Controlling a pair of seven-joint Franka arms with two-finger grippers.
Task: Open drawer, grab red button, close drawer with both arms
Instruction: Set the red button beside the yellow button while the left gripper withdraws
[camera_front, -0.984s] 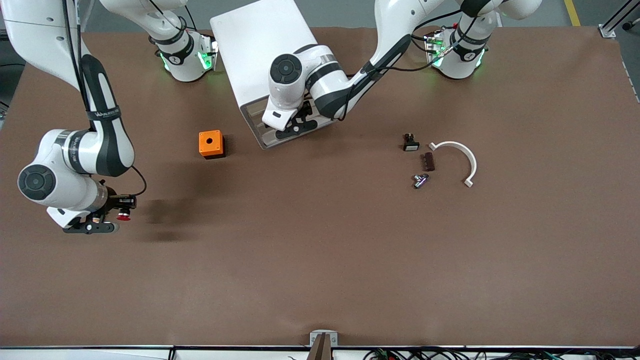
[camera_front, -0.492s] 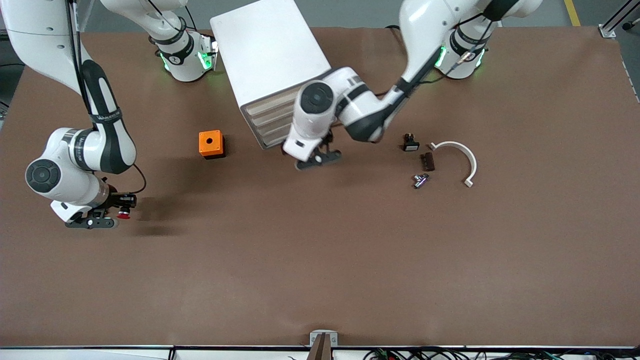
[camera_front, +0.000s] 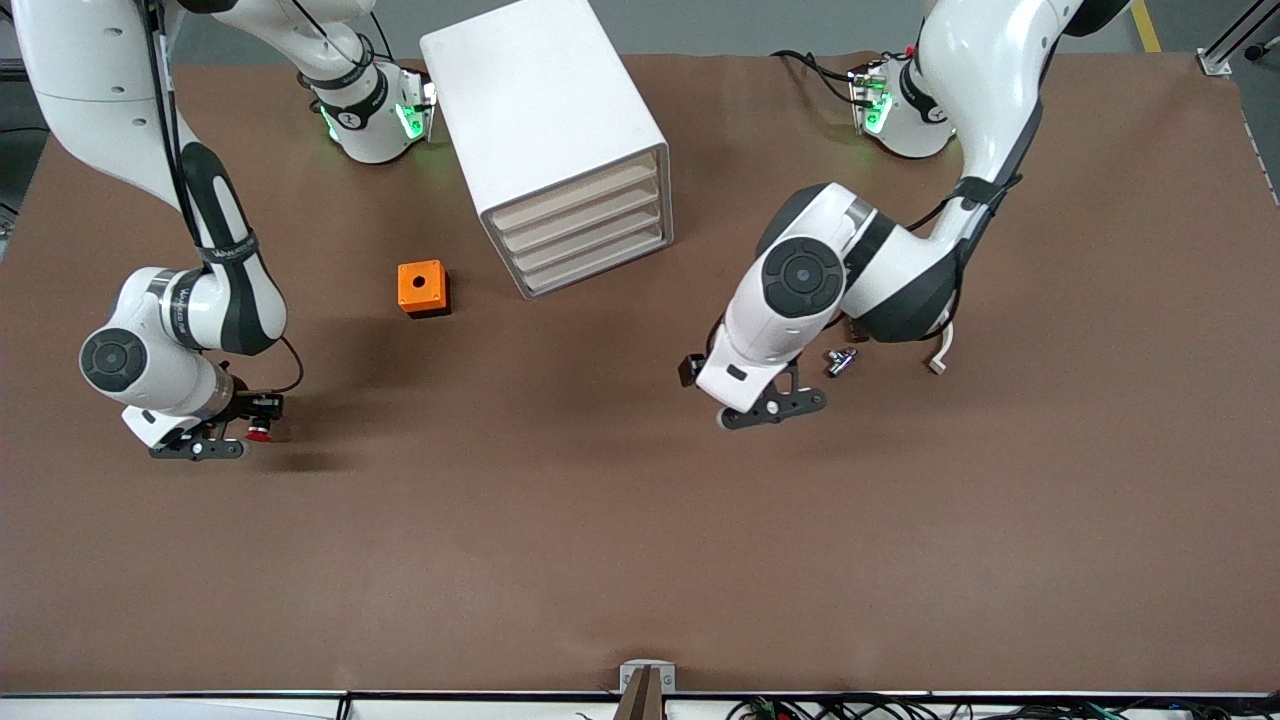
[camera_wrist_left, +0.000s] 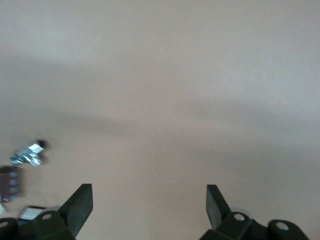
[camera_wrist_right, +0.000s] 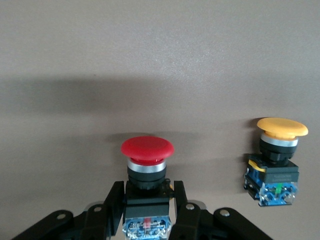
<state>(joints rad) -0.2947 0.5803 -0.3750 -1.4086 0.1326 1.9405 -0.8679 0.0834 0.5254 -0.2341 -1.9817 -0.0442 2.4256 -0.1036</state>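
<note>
Swung clear of the boxy white cabinet, the left tool now hangs spread apart over matte brown bench. Four beige drawer fronts sit flush. Right tool stays clamped on the glossy red mushroom-capped button.

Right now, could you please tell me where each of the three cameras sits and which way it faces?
Front view: high across the table, facing both arms' bases; shows the cabinet, orange cube, most of both arms.
Left wrist view: on the left arm, looking down at bare table; the open left pincer shows, empty.
Right wrist view: on the right arm, looking at the table; the right pincer grips the red button, a yellow button beside it.
Shared: the front and left wrist views both show the small metal part.
</note>
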